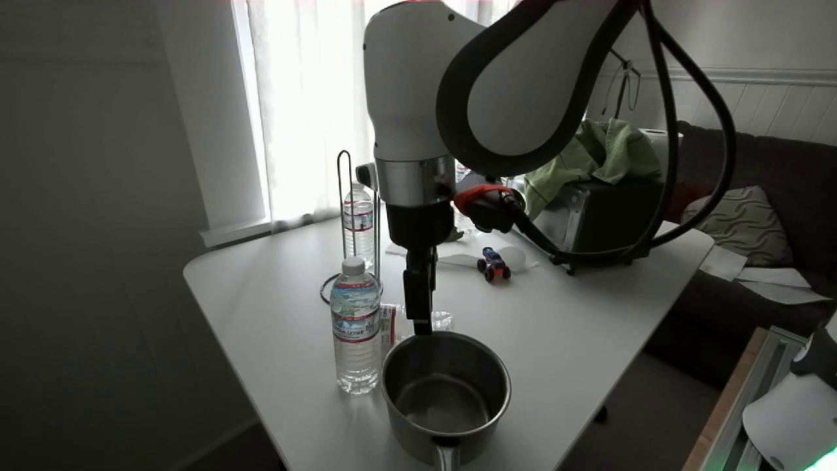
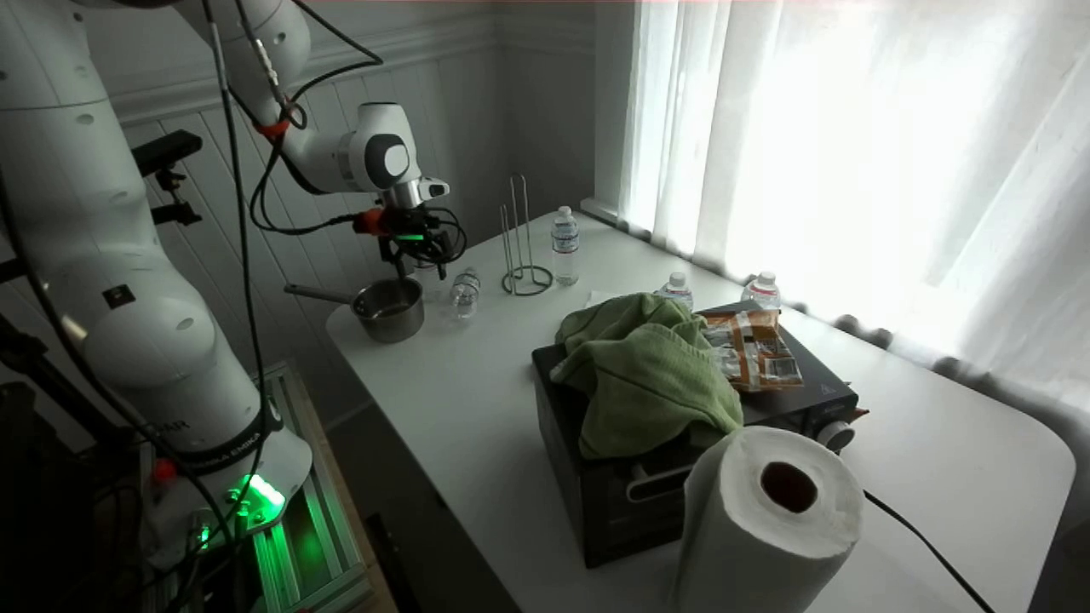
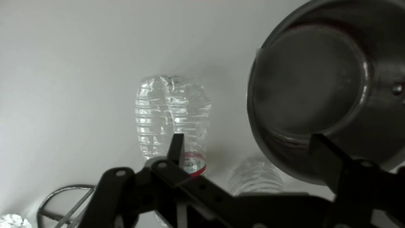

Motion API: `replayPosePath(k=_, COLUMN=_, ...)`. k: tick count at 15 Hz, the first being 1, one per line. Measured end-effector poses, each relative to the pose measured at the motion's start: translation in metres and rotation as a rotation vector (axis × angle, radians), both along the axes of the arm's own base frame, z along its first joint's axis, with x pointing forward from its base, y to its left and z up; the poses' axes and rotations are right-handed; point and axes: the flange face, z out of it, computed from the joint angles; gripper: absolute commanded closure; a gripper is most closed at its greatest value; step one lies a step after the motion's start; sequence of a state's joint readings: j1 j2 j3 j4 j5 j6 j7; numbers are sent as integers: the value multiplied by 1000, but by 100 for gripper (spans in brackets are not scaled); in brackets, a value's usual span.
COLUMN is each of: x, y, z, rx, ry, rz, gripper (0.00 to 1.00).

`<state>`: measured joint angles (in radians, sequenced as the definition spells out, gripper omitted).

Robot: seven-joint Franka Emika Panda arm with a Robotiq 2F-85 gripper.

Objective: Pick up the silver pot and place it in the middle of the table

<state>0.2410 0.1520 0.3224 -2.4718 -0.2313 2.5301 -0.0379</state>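
Observation:
The silver pot (image 1: 451,399) stands upright on the white table (image 1: 556,327), near one end. In an exterior view the pot (image 2: 389,313) shows its long handle (image 2: 317,293) pointing left. My gripper (image 2: 421,271) is above the pot's edge, pointing down. In the wrist view my gripper (image 3: 248,142) is open with nothing held. One finger is over the pot's (image 3: 303,95) inside and the other is outside it, over a lying bottle. The pot's rim lies between them. The finger does not dip below the rim. The handle is out of the wrist view.
An upright water bottle (image 1: 356,333) stands close beside the pot. A crumpled clear bottle (image 3: 172,117) lies beside it. A wire stand (image 2: 526,277) and another bottle (image 2: 565,247) are farther off. A toaster oven (image 2: 588,477) with a green towel (image 2: 656,375), and a toy car (image 1: 494,265), are on the table.

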Motion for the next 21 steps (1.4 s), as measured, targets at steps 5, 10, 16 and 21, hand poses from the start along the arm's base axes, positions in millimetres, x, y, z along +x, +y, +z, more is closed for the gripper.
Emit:
replayPosePath(k=5, x=3, y=5, z=-17, rx=12, ry=31, rz=72, gripper=0)
replayPosePath(k=10, x=5, y=8, z=-35, rx=21, ry=68, rz=127, gripper=0)
replayPosePath(k=16, x=9, y=12, z=-47, rx=29, ry=95, rz=179, gripper=55)
replayPosePath(k=21, x=10, y=13, z=-53, rx=33, ry=111, rz=224, gripper=91)
